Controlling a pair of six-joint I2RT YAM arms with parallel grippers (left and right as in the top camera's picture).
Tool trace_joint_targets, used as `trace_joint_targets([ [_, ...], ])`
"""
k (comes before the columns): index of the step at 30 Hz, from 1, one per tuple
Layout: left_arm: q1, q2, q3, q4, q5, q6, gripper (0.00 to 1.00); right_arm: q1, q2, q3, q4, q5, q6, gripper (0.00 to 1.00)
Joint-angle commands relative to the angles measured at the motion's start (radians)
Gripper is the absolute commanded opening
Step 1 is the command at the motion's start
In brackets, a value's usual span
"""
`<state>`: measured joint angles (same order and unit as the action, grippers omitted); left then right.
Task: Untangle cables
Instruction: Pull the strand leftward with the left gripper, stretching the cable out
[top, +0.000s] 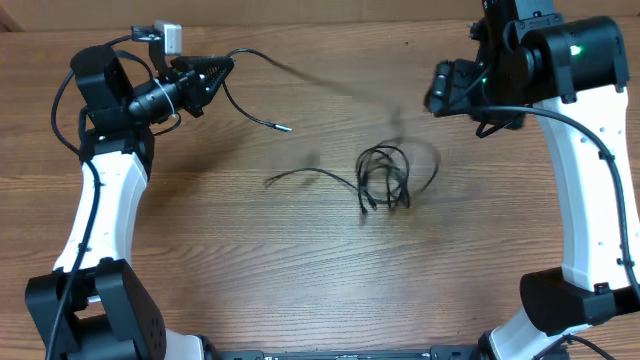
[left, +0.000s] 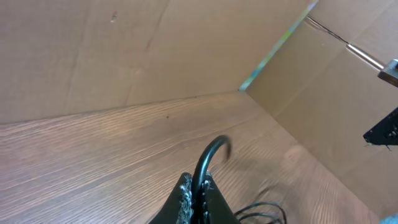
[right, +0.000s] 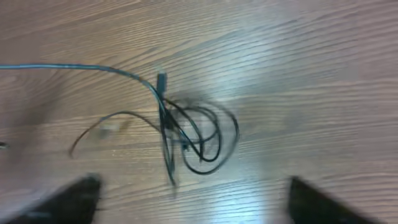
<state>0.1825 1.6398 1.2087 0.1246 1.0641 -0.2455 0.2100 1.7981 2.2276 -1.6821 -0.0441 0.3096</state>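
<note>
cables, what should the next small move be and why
Probably lower the open right gripper onto the tangle and pinch one loop. The left gripper is shut on a strand that runs across to that tangle, which lies loose on the table. The right gripper hangs above it holding nothing. Anchoring there would likely let the left pull its strand free.

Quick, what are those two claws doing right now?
Left gripper: closed on a cable.
Right gripper: open, holding nothing.

White links (top: 105, 200), black joints (top: 100, 80), perhaps textured left pincer (left: 196, 186).
</note>
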Motion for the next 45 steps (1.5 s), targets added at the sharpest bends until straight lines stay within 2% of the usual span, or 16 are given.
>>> trace_joint_targets([
  [1, 0.006, -0.017, 0.005, 0.002, 0.002, -0.017, 0.04, -0.003, -0.036, 0.031, 0.013, 0.055, 0.004, 1.0],
  [9, 0.007, -0.018, 0.006, -0.002, 0.006, -0.026, 0.04, -0.004, -0.036, 0.029, 0.031, 0.081, 0.005, 1.0],
  [11, 0.007, -0.025, 0.007, 0.031, 0.02, -0.102, 0.04, -0.003, -0.034, 0.016, 0.031, 0.08, 0.008, 1.0],
  [15, 0.007, -0.061, 0.03, 0.213, 0.098, -0.301, 0.04, -0.003, -0.032, -0.08, 0.033, 0.08, 0.061, 1.0],
  [19, 0.007, -0.132, 0.053, 0.368, 0.115, -0.399, 0.04, 0.0, -0.032, -0.23, 0.092, 0.07, 0.06, 1.0],
  [24, 0.021, -0.24, 0.055, 0.358, 0.096, -0.378, 0.04, 0.0, -0.032, -0.451, 0.196, -0.042, 0.026, 1.0],
  [31, 0.059, -0.32, 0.055, 0.109, 0.041, -0.221, 0.04, 0.008, -0.032, -0.715, 0.349, -0.084, 0.015, 1.0],
  [35, 0.059, -0.322, 0.055, -0.004, 0.032, -0.165, 0.04, 0.045, -0.03, -0.903, 0.594, -0.273, -0.051, 1.0],
  [41, 0.059, -0.322, 0.055, -0.051, 0.028, -0.161, 0.04, 0.089, 0.003, -1.027, 0.793, -0.286, -0.053, 1.0],
  [43, 0.059, -0.322, 0.055, -0.05, 0.029, -0.161, 0.04, 0.093, 0.012, -1.031, 0.821, -0.259, -0.052, 0.95],
  [44, 0.059, -0.322, 0.055, -0.051, 0.029, -0.161, 0.04, 0.094, 0.013, -1.031, 0.836, -0.228, -0.049, 0.83],
  [45, 0.059, -0.322, 0.055, -0.055, 0.029, -0.161, 0.04, 0.094, 0.013, -1.031, 0.844, -0.208, -0.049, 0.78],
])
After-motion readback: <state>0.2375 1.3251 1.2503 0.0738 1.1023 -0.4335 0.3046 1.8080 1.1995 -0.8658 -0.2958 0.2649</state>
